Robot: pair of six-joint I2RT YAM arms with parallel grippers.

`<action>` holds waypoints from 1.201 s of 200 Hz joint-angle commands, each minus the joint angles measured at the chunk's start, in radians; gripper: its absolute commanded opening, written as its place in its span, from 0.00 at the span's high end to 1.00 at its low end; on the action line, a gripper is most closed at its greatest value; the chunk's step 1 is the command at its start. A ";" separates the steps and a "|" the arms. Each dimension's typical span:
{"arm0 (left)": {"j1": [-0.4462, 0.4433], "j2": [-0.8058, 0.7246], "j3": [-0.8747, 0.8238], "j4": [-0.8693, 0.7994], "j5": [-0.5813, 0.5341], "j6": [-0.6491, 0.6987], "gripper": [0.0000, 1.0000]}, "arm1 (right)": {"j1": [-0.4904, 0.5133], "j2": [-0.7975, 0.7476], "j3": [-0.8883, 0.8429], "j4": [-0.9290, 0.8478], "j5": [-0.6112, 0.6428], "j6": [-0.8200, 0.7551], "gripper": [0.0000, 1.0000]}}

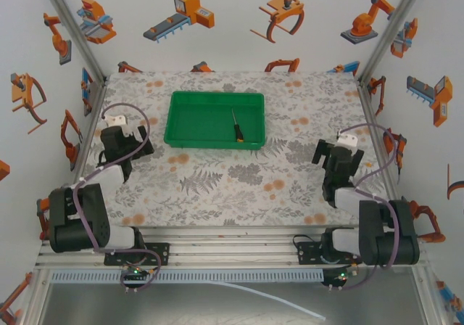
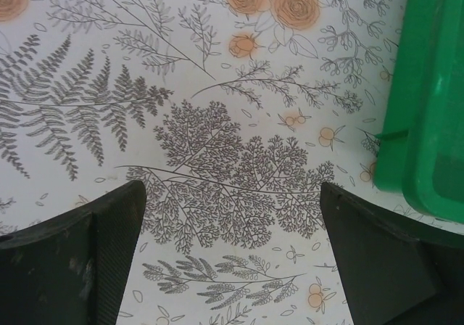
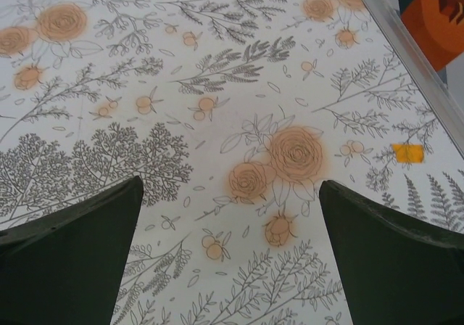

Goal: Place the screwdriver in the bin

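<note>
Seeing the screwdriver [image 1: 236,125] lying in the bin [image 1: 190,119] near its 4 o'clock corner; seeing the left gripper [image 2: 232,194] and right gripper [image 3: 230,187] both gaping wide over the table [image 1: 217,187]

Your matte black, blocky-jointed left arm [image 1: 80,220] and its twin, the matte black right arm [image 1: 384,234], each carried a small white plastic block [image 1: 117,119] at the wrist. You had thin lilac cables [image 1: 148,130] looping along both. Each was bolted to a flat black base plate [image 1: 141,254]. The left gripper [image 2: 232,187] showed you broad, dark, wedge-shaped fingers [image 2: 72,267] with a finely ribbed inner face; the right gripper [image 3: 228,187] had plain, smooth ones.
</note>
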 commanded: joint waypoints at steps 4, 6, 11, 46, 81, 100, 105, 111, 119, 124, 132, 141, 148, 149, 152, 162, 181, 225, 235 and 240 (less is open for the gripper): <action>0.006 0.004 -0.057 0.178 0.050 0.025 0.03 | -0.011 0.053 -0.009 0.173 -0.023 -0.024 0.01; 0.006 0.005 -0.066 0.192 0.052 0.026 0.03 | -0.010 0.060 -0.009 0.181 -0.025 -0.024 0.01; 0.007 0.008 -0.086 0.227 0.056 0.027 0.03 | -0.011 0.078 -0.008 0.200 -0.033 -0.026 0.01; 0.003 0.057 -0.163 0.405 0.062 0.032 0.03 | -0.011 0.185 0.000 0.297 -0.068 -0.032 0.01; -0.008 0.099 -0.218 0.533 0.061 0.044 0.03 | -0.010 0.238 0.009 0.321 -0.115 -0.053 0.01; -0.015 0.166 -0.252 0.688 0.066 0.050 0.03 | -0.008 0.257 0.006 0.346 -0.107 -0.051 0.01; -0.018 0.150 -0.244 0.640 0.064 0.056 0.03 | -0.009 0.257 0.011 0.336 -0.102 -0.048 0.01; -0.020 0.133 -0.226 0.580 0.061 0.062 0.03 | -0.008 0.263 0.013 0.343 -0.104 -0.052 0.01; -0.021 0.140 -0.210 0.558 0.050 0.057 0.03 | -0.008 0.264 0.028 0.319 -0.105 -0.050 0.01; -0.020 0.150 -0.200 0.557 0.044 0.052 0.03 | -0.007 0.263 0.048 0.283 -0.100 -0.049 0.01; -0.024 0.157 -0.173 0.517 0.052 0.058 0.03 | -0.008 0.265 0.092 0.204 -0.090 -0.044 0.01; -0.053 0.146 -0.144 0.439 0.019 0.085 0.03 | -0.019 0.259 0.097 0.176 -0.102 -0.033 0.01; -0.067 0.149 -0.137 0.435 -0.007 0.096 0.03 | -0.021 0.262 0.097 0.182 -0.086 -0.028 0.01; -0.068 0.151 -0.137 0.439 -0.010 0.096 0.03 | -0.021 0.261 0.096 0.182 -0.087 -0.028 0.01; -0.070 0.153 -0.139 0.447 -0.012 0.098 0.03 | -0.021 0.261 0.096 0.183 -0.085 -0.026 0.01; -0.068 0.151 -0.137 0.434 -0.013 0.097 0.03 | -0.021 0.261 0.095 0.184 -0.085 -0.028 0.01; -0.068 0.153 -0.140 0.443 -0.012 0.096 0.03 | -0.019 0.262 0.096 0.185 -0.091 -0.028 0.01; -0.068 0.150 -0.140 0.441 -0.011 0.098 0.03 | -0.019 0.262 0.095 0.184 -0.093 -0.031 0.01; -0.068 0.150 -0.140 0.441 -0.012 0.098 0.03 | -0.019 0.262 0.096 0.185 -0.092 -0.031 0.01; -0.068 0.150 -0.140 0.440 -0.012 0.098 0.03 | -0.019 0.262 0.096 0.184 -0.092 -0.032 0.01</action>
